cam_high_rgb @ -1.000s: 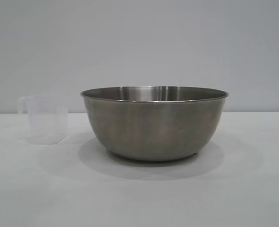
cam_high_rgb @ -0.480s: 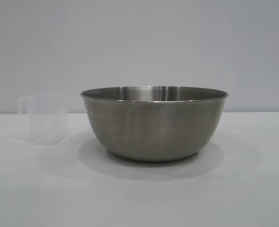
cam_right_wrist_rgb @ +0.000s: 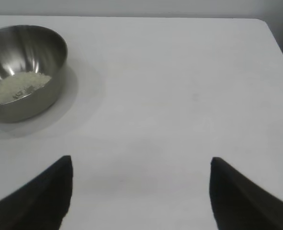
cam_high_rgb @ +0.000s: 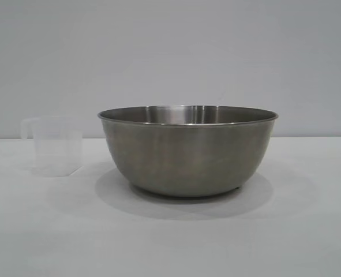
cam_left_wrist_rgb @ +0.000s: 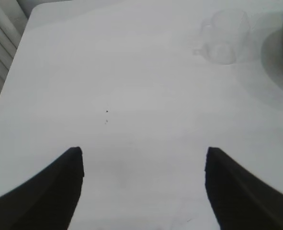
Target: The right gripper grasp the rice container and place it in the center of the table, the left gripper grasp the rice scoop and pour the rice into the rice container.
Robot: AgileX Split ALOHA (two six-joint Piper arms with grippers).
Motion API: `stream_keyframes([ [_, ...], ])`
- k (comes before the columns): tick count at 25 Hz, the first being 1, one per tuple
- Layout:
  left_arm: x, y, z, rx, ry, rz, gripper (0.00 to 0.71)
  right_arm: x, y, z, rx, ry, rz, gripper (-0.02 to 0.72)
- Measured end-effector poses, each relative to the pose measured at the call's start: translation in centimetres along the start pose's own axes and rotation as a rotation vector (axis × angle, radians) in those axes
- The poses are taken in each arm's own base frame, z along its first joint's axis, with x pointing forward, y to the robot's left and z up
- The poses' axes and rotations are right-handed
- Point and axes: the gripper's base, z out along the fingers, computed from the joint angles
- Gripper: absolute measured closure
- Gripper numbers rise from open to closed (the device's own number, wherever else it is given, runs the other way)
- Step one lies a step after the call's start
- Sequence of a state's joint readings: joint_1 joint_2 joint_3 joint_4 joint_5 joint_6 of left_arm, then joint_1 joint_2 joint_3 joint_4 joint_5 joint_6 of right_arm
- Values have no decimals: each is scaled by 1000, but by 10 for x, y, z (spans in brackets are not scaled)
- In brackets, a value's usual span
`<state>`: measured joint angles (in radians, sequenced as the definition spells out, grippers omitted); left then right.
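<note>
Bowl (cam_high_rgb: pixel 187 151): stands upright at the middle of the table (cam_high_rgb: pixel 170 242), mouth facing up, rim level, wider than it is tall.
Rice (cam_right_wrist_rgb: pixel 17 87): a low off-white heap on the bowl's floor, seen from the right wrist view.
Scoop (cam_high_rgb: pixel 53 144): stands upright on the table beside the bowl, at its left in the exterior view, apart from it; its mouth faces up and its loop handle points away from the bowl. It looks empty.
Left gripper (cam_left_wrist_rgb: pixel 143 165): hangs over bare table, well short of the scoop, its two black fingers spread wide with nothing between them.
Right gripper (cam_right_wrist_rgb: pixel 141 165): hangs over bare table, well apart from the bowl, fingers likewise spread wide and holding nothing.
Exterior view: neither arm shows; only bowl, scoop and table against a plain wall.
</note>
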<state>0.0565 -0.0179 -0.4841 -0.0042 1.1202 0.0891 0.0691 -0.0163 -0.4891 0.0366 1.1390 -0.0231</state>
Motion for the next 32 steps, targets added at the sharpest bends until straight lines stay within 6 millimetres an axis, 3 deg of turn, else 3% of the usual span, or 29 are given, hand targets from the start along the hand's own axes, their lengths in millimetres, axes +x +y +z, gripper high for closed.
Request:
stream_keyframes([
  [32,0,0,0,0,0,0,240,0,0,0,20,0,12,198],
])
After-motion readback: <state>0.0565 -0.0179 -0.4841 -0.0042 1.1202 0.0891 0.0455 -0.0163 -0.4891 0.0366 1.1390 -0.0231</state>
